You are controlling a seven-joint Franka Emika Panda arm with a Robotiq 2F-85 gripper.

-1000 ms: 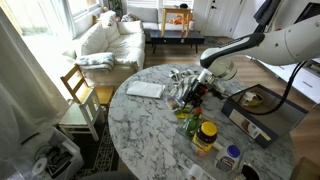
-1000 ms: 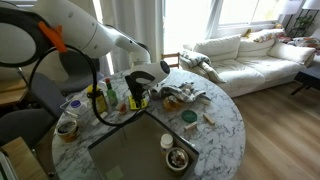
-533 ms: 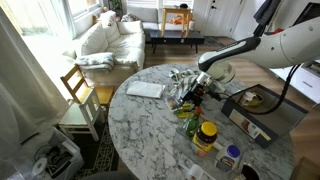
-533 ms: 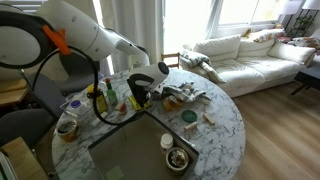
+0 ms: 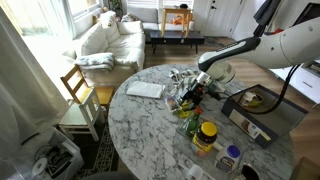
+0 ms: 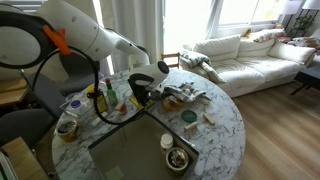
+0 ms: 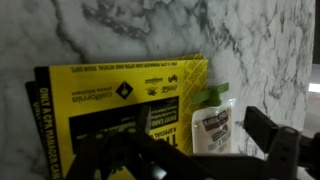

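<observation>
Hovering open and empty, the gripper [image 7: 185,152] hangs over two yellow cards [image 7: 120,95] lying flat on the marble table [image 7: 100,30], long side across the wrist view. Some of their black-label print can be read, and a small packet [image 7: 210,122] sits just beside their right end.

- table [image 5: 140,130]: white marble with grey veining all over
- cards [image 7: 120,100] in the wrist view: bright yellow, with black panels and black lettering
- packet [image 7: 208,125] just beside the cards: white label with dark print, green along its top
- gripper [image 5: 196,93]: black
- arm [image 5: 265,42]: white, with an orange band [image 6: 52,38] in an exterior view
- jar [image 5: 205,137] near the table's edge: dark body, yellow lid
- paper [image 5: 145,89] on the table: white
- sofa [image 6: 250,50]: cream
</observation>
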